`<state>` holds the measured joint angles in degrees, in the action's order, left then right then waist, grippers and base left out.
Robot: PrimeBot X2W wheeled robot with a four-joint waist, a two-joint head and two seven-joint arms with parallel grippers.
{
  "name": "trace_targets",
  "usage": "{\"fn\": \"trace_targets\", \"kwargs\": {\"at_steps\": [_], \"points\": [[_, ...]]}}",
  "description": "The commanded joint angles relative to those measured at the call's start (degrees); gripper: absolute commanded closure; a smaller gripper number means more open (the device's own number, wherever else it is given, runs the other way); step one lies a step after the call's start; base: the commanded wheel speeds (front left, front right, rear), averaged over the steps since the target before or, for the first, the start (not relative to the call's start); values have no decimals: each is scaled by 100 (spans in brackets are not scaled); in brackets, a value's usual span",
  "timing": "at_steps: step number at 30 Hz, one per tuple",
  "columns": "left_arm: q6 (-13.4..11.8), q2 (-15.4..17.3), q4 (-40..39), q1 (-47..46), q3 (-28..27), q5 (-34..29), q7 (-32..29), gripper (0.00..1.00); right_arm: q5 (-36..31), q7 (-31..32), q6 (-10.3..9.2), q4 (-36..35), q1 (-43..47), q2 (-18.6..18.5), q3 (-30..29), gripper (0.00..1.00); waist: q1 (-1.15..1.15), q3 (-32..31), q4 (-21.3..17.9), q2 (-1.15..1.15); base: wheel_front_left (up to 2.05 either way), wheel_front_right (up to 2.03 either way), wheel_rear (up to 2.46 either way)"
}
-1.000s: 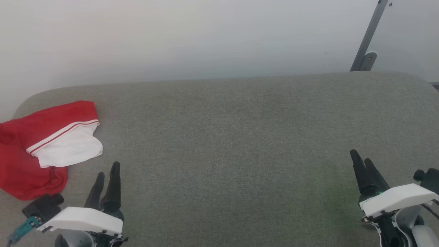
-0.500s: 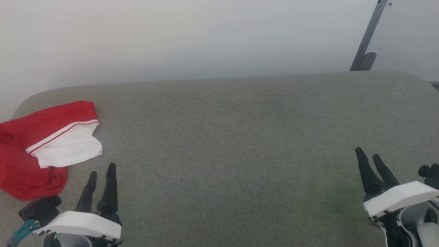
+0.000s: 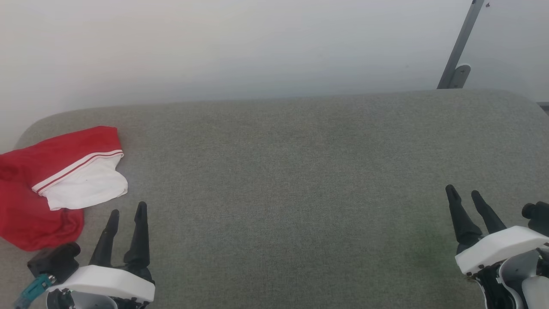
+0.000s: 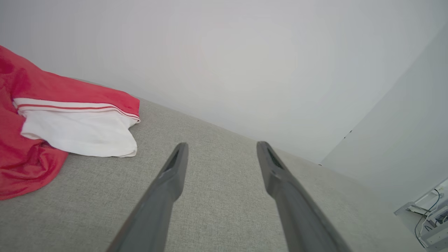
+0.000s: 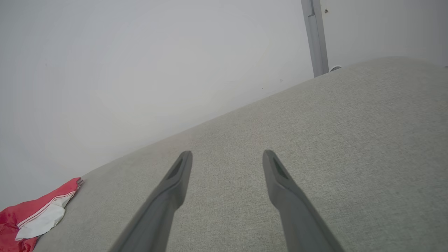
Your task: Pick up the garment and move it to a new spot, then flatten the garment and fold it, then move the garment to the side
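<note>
Lying bunched, red-and-white garment (image 3: 60,180) with thin red stripes; left tool (image 3: 127,209), right tool (image 3: 462,190) spread.

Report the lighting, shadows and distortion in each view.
Head view: soft even light, no glare, only a faint shadow beside the garment. Left wrist view: the scene sits tilted; the left pincer looks slightly soft up close. Right wrist view: opposite tilt, grey cushion evenly lit.
</note>
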<state>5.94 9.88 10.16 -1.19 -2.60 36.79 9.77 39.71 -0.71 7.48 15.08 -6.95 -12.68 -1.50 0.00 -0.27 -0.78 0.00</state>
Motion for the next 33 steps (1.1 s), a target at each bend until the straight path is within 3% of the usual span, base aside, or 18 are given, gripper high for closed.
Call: {"fn": "trace_targets", "kwargs": {"at_steps": [1, 33], "points": [[40, 2, -65, 19, -23, -179, 67, 0, -147, -55, 1, -59, -30, -41, 26, 0, 0, -1, 0, 0, 0, 0, 0], [148, 62, -166, 118, -14, -1466, 434, 0, -1429, -322, 1, 140, -148, -148, 196, 0, 0, -28, 6, 0, 0, 0, 0]]}}
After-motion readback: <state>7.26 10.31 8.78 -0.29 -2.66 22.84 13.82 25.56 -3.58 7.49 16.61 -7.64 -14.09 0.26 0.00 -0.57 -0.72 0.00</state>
